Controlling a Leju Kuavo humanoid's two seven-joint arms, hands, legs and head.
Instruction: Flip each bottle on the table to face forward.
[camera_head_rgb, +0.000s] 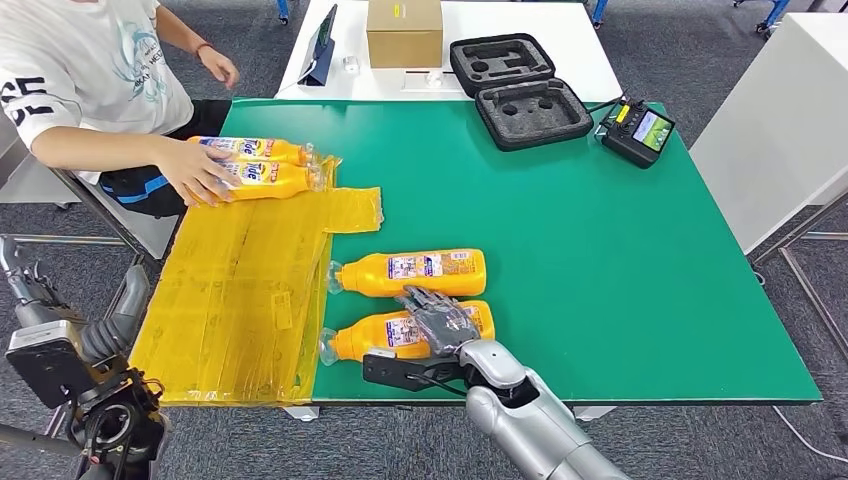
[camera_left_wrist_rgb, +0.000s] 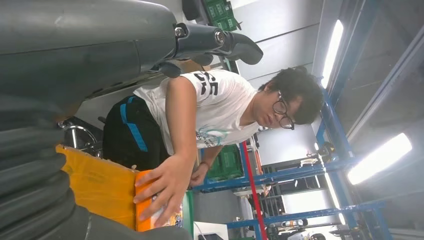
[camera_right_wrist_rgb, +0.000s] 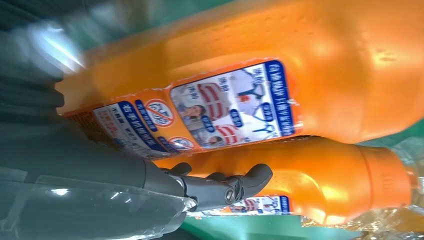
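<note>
Bottles lay on their sides on the green worktop (camera_head_rgb: 620, 260). Right hand (camera_head_rgb: 438, 318) rested fingers-down over the near bottle (camera_head_rgb: 400, 335), draped across its label but not visibly clamped — whether it actually gripped was unclear. Far bottle (camera_head_rgb: 410, 272) sat just beyond, parallel, back label of small print up, so probably both needed turning. Hand on top of the body suited rolling it over. A person's hand (camera_head_rgb: 195, 172) pressed on two more bottles (camera_head_rgb: 262, 165) at the yellow sheet (camera_head_rgb: 240, 290), likely arranging them. Left hand (camera_head_rgb: 30, 285) hung off the worktop edge, idle — open.
</note>
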